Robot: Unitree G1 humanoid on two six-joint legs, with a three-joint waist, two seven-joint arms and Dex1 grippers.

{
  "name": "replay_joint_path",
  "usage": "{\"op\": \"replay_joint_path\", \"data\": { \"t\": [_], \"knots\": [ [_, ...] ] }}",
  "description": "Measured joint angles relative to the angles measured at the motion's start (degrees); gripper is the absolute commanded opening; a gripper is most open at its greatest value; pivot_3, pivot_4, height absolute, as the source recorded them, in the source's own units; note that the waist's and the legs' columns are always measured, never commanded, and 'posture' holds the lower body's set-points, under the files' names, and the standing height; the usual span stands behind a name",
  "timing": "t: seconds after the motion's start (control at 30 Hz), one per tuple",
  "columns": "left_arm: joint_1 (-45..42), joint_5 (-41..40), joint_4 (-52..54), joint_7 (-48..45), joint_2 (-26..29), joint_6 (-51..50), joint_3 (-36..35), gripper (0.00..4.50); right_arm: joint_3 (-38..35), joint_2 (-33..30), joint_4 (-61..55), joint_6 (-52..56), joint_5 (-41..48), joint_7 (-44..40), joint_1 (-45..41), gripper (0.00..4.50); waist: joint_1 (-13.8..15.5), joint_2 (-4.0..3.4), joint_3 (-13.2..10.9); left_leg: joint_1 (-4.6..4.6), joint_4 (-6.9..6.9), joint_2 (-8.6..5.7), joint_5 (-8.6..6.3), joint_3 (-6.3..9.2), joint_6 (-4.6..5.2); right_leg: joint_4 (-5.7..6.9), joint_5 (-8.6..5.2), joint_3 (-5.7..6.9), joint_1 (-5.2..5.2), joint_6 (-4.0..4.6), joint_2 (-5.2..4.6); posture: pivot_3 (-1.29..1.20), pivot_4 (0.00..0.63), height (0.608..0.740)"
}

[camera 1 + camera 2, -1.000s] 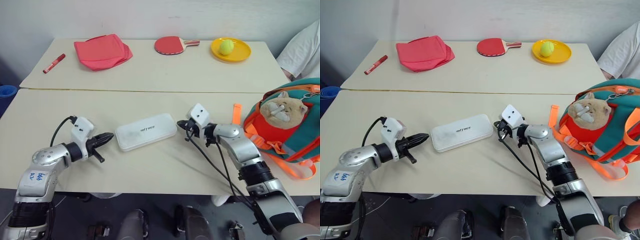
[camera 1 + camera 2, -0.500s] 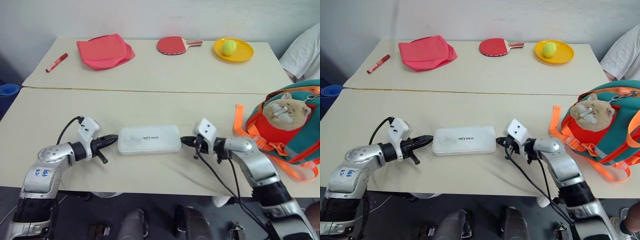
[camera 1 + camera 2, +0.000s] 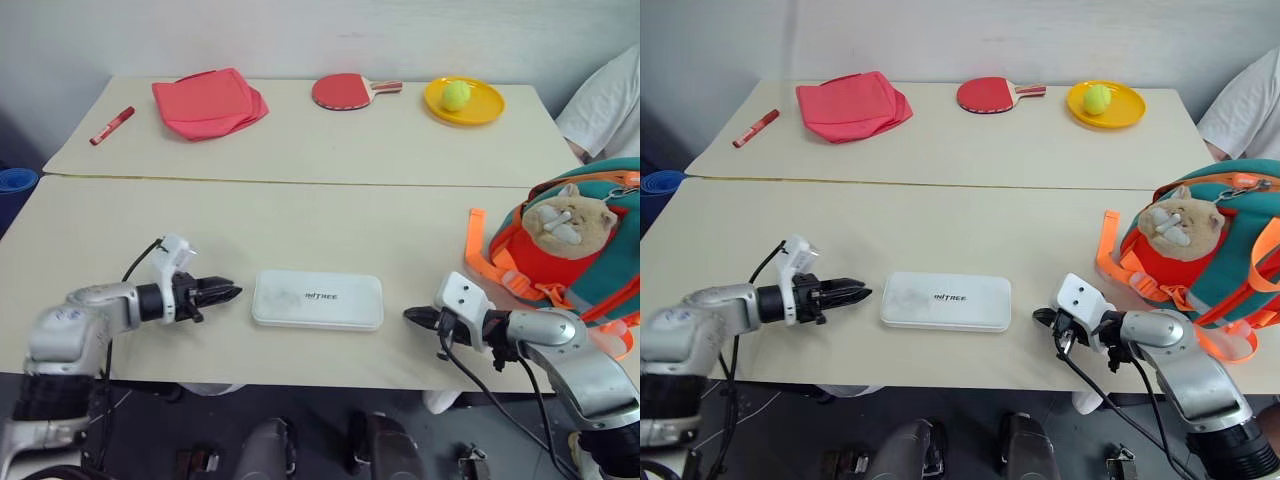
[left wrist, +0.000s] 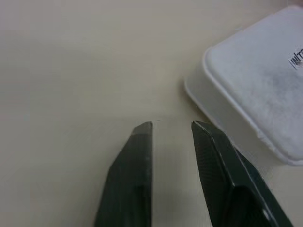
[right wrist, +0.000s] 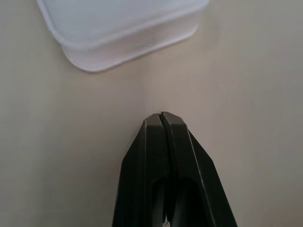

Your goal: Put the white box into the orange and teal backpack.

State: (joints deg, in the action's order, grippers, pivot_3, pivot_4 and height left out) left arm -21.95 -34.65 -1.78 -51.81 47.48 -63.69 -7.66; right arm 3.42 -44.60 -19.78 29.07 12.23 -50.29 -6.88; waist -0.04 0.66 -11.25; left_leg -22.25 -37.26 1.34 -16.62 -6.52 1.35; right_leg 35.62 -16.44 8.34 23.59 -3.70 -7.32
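The white box (image 3: 318, 299) lies flat near the front edge of the near table, its dark lettering facing up. Just off its left end, my left gripper (image 3: 232, 293) points at it with the fingers a little open and nothing between them; the left wrist view shows the box's corner (image 4: 255, 85) beside the fingertips. Off the box's right end, a short gap away, my right gripper (image 3: 410, 316) is shut and empty. The orange and teal backpack (image 3: 590, 255) stands at the table's right edge, its tan plush face toward me.
On the far table lie a red marker (image 3: 109, 126), a folded red cloth (image 3: 206, 102), a red paddle (image 3: 347, 91) and a yellow plate (image 3: 462, 101) holding a green ball. A person's white sleeve (image 3: 602, 100) shows at the far right. An orange strap (image 3: 477, 255) trails from the backpack.
The box has shifted toward the front edge and now lies level. My right gripper drew back from its right end. My left gripper rolled and its fingers parted.
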Motion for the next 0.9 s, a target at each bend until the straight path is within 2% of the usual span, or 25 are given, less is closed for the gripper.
{"op": "replay_joint_path", "data": {
  "t": [0.1, 0.23, 0.37, 0.6, 0.9],
  "knots": [
    [-4.6, -4.9, -2.9, -4.3, 4.4, -13.6, 2.2, 3.32, 0.4, 0.1, 1.8, -2.2, -0.3, -0.3, -0.9, 0.0, -0.1, 0.05, 0.0, 0.02, -0.01, 0.01, 0.02, -0.07, -0.04, 0.15, 0.0, -0.11, 0.0, -0.01, 0.04, 0.0, 0.15, 0.74],
    [-12.6, -5.4, -11.4, -3.1, 2.3, -21.6, 3.1, 4.49, 2.6, 0.7, 6.1, -6.4, -2.3, -1.2, -4.2, 0.0, 0.0, 0.12, -0.1, 0.06, -0.12, -0.02, 0.03, -0.1, -0.04, 0.15, -0.01, -0.21, 0.0, -0.02, 0.09, 0.0, 0.15, 0.74],
    [-16.9, -5.3, -16.2, -1.3, -1.3, -26.3, 4.3, 4.49, 5.4, 1.7, 10.1, -10.6, -4.5, -2.6, -8.1, 0.0, -0.1, 0.39, 0.1, 0.09, -0.16, 0.05, 0.06, -0.17, -0.09, 0.3, -0.01, -0.35, 0.0, -0.02, 0.17, 0.0, 0.15, 0.74],
    [-18.9, -7.6, -18.8, 3.2, -7.4, -27.9, 3.7, 4.49, 8.1, 5.4, 15.4, -14.1, -7.0, -3.4, -13.0, 0.0, -0.1, 0.51, 0.2, 0.23, -0.28, 0.15, 0.07, -0.3, -0.16, 0.32, -0.01, -0.57, -0.04, -0.01, 0.24, 0.0, 0.15, 0.74],
    [-21.0, -13.5, -24.8, 8.4, -12.6, -28.2, 2.3, 4.49, 9.3, 8.8, 17.4, -16.0, -8.4, -3.5, -14.3, 0.0, 0.0, 0.7, 0.3, 0.22, -0.44, 0.15, 0.03, -0.28, -0.19, 0.33, -0.01, -0.6, -0.06, -0.01, 0.2, 0.0, 0.15, 0.74]
  ]
}}
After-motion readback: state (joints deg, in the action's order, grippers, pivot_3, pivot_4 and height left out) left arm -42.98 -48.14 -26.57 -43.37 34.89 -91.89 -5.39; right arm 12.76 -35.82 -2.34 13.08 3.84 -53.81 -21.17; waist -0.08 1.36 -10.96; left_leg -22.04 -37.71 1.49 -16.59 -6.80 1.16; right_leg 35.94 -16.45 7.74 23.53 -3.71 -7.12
